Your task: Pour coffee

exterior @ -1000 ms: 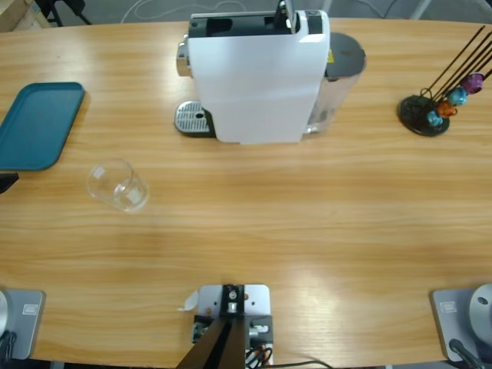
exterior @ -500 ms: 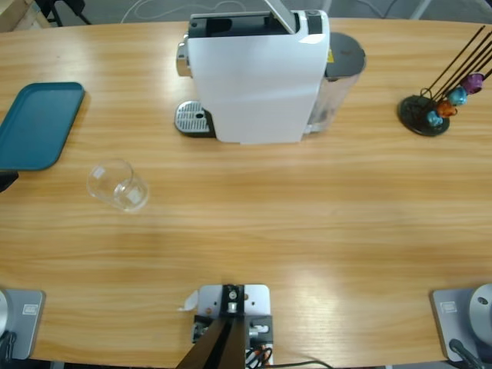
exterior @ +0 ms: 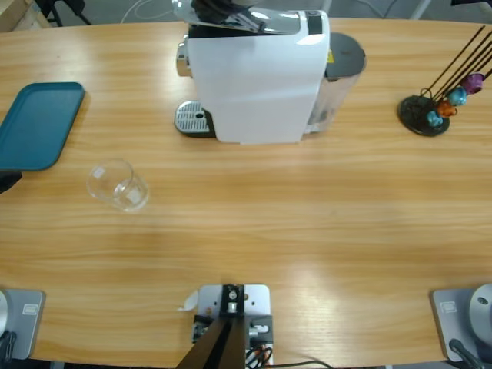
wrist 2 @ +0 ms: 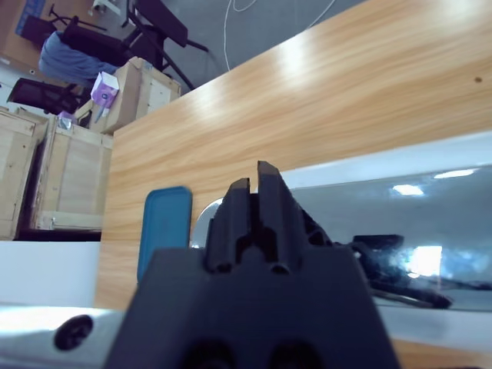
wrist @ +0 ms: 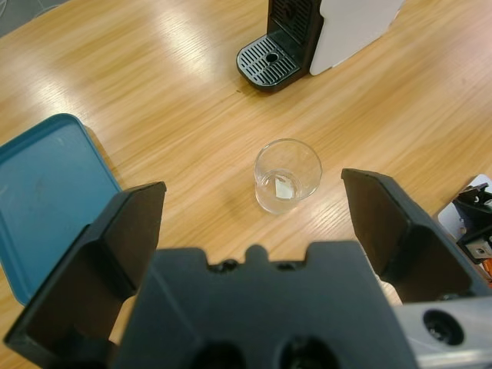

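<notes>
Nearest the left wrist camera, the left fingers (wrist: pixel 388 231) were spread wide and held nothing. They hung above the tabletop (exterior: pixel 307 223) with the clear tumbler (wrist: pixel 287 175) framed between them and lower down. The tumbler stood upright and alone, near the teal tray (wrist: pixel 46 207) but not touching it. No coffee showed anywhere: its base held only a pale glint and no dark layer, so the coffee had yet to be brewed.

Beyond it, the drip grate (wrist: pixel 270 58) at the foot of the white machine (exterior: pixel 257 77) was bare. At the far edge, the right fingers (wrist 2: pixel 257 207) were pressed together with nothing between them, lying on or just over the shiny lever (exterior: pixel 261 21) on the machine's top. Whether they were touching it could not be told.

The step in hand looked like working that lever. It would go best with a steady push along the lever's own arc, keeping the fingers centred so that they do not slide off the polished metal. The left fingers would do well to descend squarely around the tumbler's wall and close gently, since thin clear glass slips and tips easily. The tumbler should then be set centred on the grate.

The capsule stand (exterior: pixel 424 114) was well apart to one side.
</notes>
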{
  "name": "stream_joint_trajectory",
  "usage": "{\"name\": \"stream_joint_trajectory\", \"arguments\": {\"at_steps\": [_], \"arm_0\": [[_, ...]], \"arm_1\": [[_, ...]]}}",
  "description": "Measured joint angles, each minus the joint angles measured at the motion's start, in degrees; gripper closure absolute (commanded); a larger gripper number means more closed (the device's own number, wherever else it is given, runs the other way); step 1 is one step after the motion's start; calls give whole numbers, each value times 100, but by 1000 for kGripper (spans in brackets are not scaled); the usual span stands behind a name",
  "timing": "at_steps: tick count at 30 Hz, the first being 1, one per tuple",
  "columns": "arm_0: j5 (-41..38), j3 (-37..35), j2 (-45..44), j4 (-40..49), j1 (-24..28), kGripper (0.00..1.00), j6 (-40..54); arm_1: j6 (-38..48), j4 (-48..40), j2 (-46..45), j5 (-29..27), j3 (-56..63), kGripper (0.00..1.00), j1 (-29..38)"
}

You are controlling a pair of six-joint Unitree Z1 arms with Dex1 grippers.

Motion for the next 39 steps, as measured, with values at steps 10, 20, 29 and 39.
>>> {"name": "stream_joint_trajectory", "arguments": {"at_steps": [10, 20, 29, 39], "arm_0": [[0, -1, 22, 1, 0, 0, 0], [2, -1, 22, -10, -3, 0, 0], [-74, -7, -216, -78, -4, 0, -22], [-86, -404, -272, 538, -6, 0, -243]], "arm_1": [[488, 379, 115, 232, -36, 1000, 1], [-838, 430, 105, 254, -204, 32, 8], [-3676, 2160, 172, 99, -2368, 0, 114], [-4054, 3148, -847, 132, -1186, 0, 231]]}}
